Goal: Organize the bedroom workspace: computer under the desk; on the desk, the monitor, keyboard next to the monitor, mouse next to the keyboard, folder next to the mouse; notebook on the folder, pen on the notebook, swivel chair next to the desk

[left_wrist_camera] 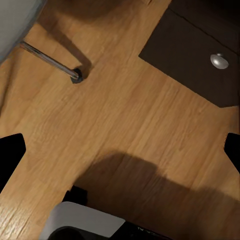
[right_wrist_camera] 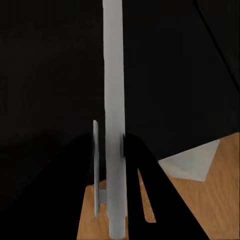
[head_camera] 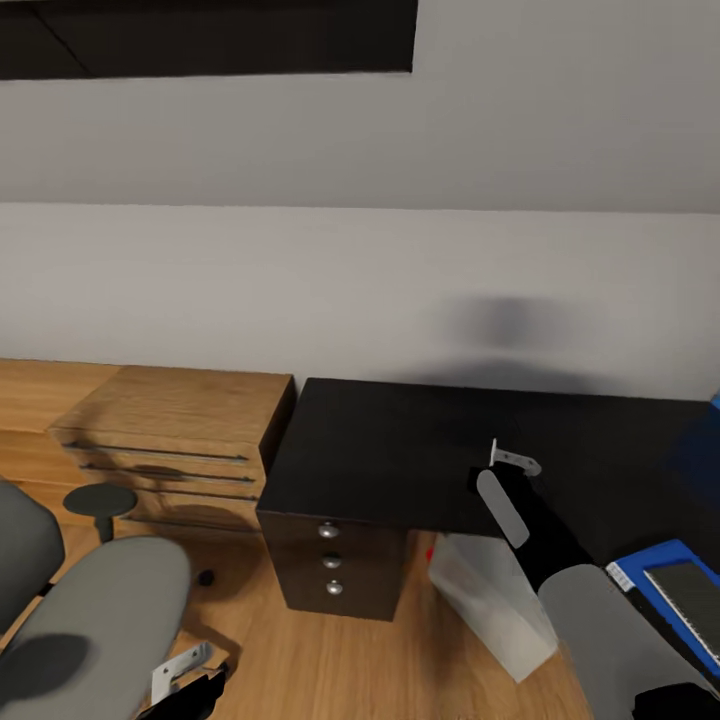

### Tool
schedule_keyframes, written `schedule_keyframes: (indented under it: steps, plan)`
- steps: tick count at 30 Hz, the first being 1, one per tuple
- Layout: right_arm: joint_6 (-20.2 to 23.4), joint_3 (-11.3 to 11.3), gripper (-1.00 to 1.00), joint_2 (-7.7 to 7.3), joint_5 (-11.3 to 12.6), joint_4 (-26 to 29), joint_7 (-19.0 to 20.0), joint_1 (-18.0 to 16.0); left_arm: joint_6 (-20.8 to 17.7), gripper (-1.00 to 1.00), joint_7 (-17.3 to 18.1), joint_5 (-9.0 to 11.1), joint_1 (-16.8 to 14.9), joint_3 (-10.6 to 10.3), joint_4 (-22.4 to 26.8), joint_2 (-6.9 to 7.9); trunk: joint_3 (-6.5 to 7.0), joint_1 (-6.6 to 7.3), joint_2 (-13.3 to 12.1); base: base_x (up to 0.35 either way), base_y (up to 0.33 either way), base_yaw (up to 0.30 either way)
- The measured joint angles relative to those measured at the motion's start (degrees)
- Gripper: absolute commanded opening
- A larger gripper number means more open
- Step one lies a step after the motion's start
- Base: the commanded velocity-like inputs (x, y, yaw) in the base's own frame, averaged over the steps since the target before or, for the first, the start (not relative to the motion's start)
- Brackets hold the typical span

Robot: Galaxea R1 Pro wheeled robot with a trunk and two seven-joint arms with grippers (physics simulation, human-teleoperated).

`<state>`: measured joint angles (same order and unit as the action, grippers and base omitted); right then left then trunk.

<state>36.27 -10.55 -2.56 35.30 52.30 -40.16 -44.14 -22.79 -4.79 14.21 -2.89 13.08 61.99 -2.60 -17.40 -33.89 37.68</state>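
Right wrist view: right tool [right_wrist_camera: 111, 150] pinches the pen [right_wrist_camera: 114, 100] above the desk [right_wrist_camera: 50, 75].

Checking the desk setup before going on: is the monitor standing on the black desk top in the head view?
No: the desk top shows black surface and a blue folder with a notebook on it at the right, with the right pincer over its front edge.

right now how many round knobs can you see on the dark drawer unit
3, stacked down the front of the drawer unit under the desk: top knob, middle knob, bottom knob. None look hidden.
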Motion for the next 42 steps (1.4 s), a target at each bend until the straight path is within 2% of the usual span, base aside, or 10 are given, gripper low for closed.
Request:
schedule_keyframes:
  steps: [2,4,7,13,20,22,25,28,32,42]
  plan:
    - [-0.14,0.0,-1.0,-1.67,0.0,0.06,0.15,0.02,0.03,1.0,0.0,0.07,0.0,0.05,-0.07,0.0,0.0,0.0,0.0,0.0,0.0,-0.259]
    - [-0.28,0.01,-1.0,-2.57,0.06,0.1,0.27,0.05,0.4,1.0,-0.03,0.09,0.0,0.1,-0.44,0.0,0.0,0.0,0.0,0.0,0.0,-0.259]
    - [-0.38,0.38,-1.0,-3.62,0.09,0.12,0.39,0.08,3.73,1.0,-0.14,0.12,0.0,0.13,-2.8,0.0,-0.03,0.0,0.0,0.0,0.0,-0.259]
    - [-0.27,0.7,-1.0,-4.07,0.14,0.13,0.38,0.09,11.52,1.0,-0.35,0.07,-0.01,0.01,-6.27,0.0,-0.22,0.0,0.0,0.0,0.0,-0.259]
    - [-0.26,0.8,-1.0,-4.17,0.15,0.13,0.37,0.09,14.4,1.0,-0.14,0.04,-0.01,-0.07,-7.56,-0.12,-0.56,0.0,0.0,0.0,0.0,-0.24]
    - [-0.23,0.85,-1.0,-4.19,0.14,0.16,0.37,0.1,17.47,1.0,-0.11,0.02,-0.01,-0.08,-9.6,-0.14,-0.69,0.0,0.0,0.0,0.0,-0.206]
    - [-0.16,0.88,-1.0,-4.26,0.14,0.2,0.37,0.12,26.85,1.0,-0.18,-0.1,0.0,-0.05,-15.23,-0.12,-0.9,-0.01,0.01,0.0,0.0,-0.186]
    - [-0.11,0.89,-1.0,-4.23,0.13,0.36,0.37,0.11,30.34,1.0,-0.21,-0.04,0.01,-0.04,-17.5,-0.09,-1.13,-0.01,0.01,0.0,0.0,-0.145]
    - [-0.22,0.86,-1.0,-4.21,0.12,0.46,0.4,0.15,32.0,1.0,-0.23,0.0,0.01,-0.02,-20.09,-0.02,-1.45,-0.01,0.01,0.0,0.0,-0.04]
    - [-0.59,0.89,-1.0,-4.22,0.11,0.48,0.37,0.33,32.4,1.0,-0.39,0.07,0.0,-0.01,-22.17,0.14,-1.79,0.0,0.01,0.0,0.0,-0.115]
